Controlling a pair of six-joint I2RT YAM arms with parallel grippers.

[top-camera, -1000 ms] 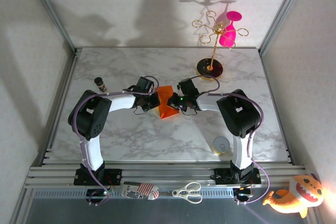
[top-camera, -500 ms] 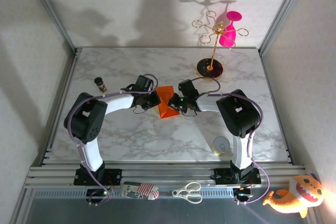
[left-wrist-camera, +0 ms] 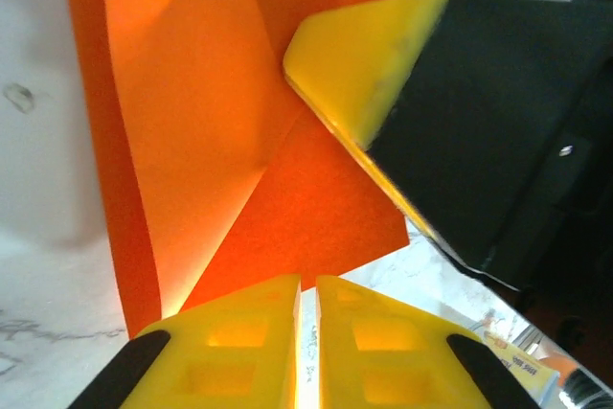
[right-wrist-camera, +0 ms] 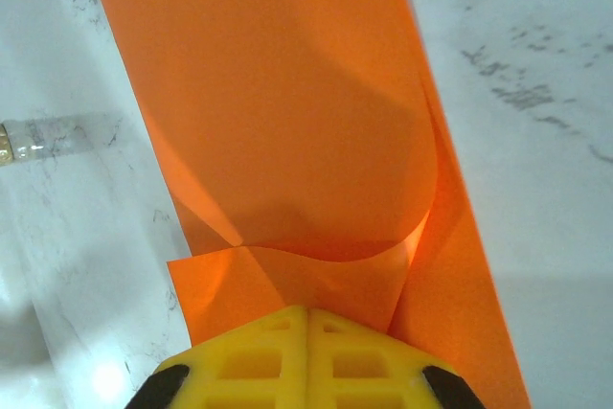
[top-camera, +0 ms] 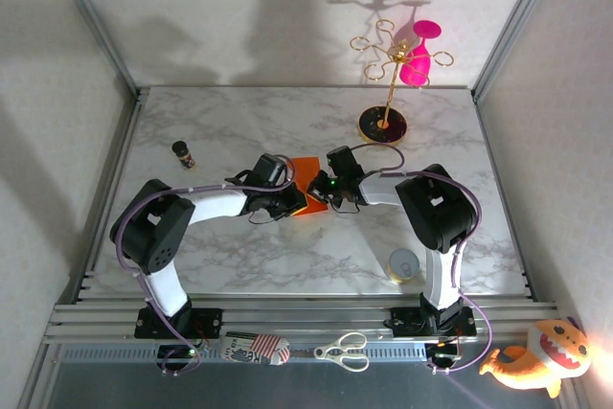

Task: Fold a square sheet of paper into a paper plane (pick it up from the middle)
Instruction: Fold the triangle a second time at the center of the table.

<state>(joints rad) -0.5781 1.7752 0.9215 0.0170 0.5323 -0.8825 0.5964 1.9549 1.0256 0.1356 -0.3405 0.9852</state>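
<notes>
The paper (top-camera: 305, 175) is lying flat in the middle of the table (top-camera: 239, 122). It is bright orange and is already showing folds. In the left wrist view two flaps are meeting along slanted creases. In the right wrist view one flap is curling up in a soft bend.

The left gripper (top-camera: 289, 201) is reaching in at the near left corner of the paper. Its yellow fingers (left-wrist-camera: 239, 332) are sitting almost together, with just a thin slit between them. The paper's edge is ending right at their tips. I cannot tell if any paper is pinched in that slit.

The right gripper (top-camera: 322, 193) is reaching in from the right side of the paper. Its fingers (right-wrist-camera: 249, 361) are squeezed tight together with no gap. In the left wrist view its yellow tip is pushing down on top of the paper, right where the creases are meeting. The curled flap is running in under this tip.

The stand (top-camera: 383, 125) is standing near the far right corner of the table, well apart from the paper, and the glass (top-camera: 418, 62) is hanging on it. A bottle (top-camera: 182, 153) is standing near the left edge. A round thing (top-camera: 403, 265) is lying near the near right corner. Scissors (top-camera: 343, 352) are lying on the rail (top-camera: 115, 318) below the near edge. The toy (top-camera: 536, 359) is lying off the table, past the near right corner.
</notes>
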